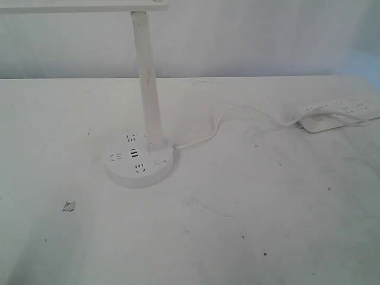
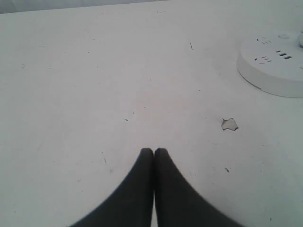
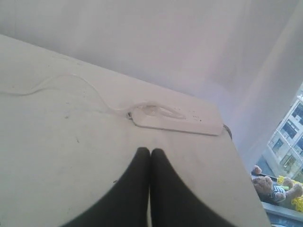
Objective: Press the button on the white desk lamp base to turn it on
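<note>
white desk lamp base (image 1: 141, 178) on table (image 1: 255, 225), left and right jaws closed

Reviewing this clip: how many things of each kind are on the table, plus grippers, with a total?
white desk lamp base with stem: 1
power strip: 1
cord: 1
small scrap: 1
grippers, both shut and empty: 2 (left gripper, right gripper)
Total: 6

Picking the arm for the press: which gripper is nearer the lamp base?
Left, likely. The left gripper has the white desk lamp base in its wrist view; the right gripper faces the power strip, with no base in its view.
</note>
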Robot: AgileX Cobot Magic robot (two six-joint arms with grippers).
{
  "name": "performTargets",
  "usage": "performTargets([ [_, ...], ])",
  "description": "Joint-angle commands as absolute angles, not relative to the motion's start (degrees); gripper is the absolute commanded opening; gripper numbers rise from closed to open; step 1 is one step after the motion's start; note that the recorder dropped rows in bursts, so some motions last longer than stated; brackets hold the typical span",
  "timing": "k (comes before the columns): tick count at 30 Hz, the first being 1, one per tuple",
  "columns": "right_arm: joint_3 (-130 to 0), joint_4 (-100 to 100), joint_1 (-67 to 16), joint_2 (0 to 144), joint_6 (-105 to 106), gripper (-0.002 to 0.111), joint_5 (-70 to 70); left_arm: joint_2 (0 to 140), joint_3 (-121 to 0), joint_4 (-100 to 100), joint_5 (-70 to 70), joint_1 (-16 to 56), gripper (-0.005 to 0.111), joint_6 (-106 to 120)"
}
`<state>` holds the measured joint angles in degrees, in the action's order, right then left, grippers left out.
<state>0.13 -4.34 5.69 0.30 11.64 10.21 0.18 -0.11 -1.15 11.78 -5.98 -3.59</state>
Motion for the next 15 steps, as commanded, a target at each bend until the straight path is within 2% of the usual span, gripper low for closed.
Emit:
performTargets([
  [1, 0.00, -4.77, 5.91, 0.00, 12.25, 0.000, 6.58, 0.00, 0.00, -0.89, 11.65, -5.51, 0.000, -3.59],
  [5, 0.00, -3.95, 5.91, 0.00, 9.09, 0.000, -6.46, 0.00, 0.00, -0.89, 11.65, -5.51, 0.000, -3.59],
  [12, 0.00, 1.42, 5.91, 0.00, -5.42, 0.000, -41.17, 0.00, 0.00, -0.89, 11.65, -5.51, 0.000, -3.59],
  [14, 0.00, 9.46, 5.91, 0.00, -11.39, 0.000, -46.40, 0.00, 0.00, -0.89, 11.65, -5.51, 0.000, -3.59],
  [15, 0.00, 15.68, 5.91, 0.00, -14.76, 0.000, -44.63, 0.00, 0.00, -0.89, 11.65, -5.51, 0.000, -3.59],
])
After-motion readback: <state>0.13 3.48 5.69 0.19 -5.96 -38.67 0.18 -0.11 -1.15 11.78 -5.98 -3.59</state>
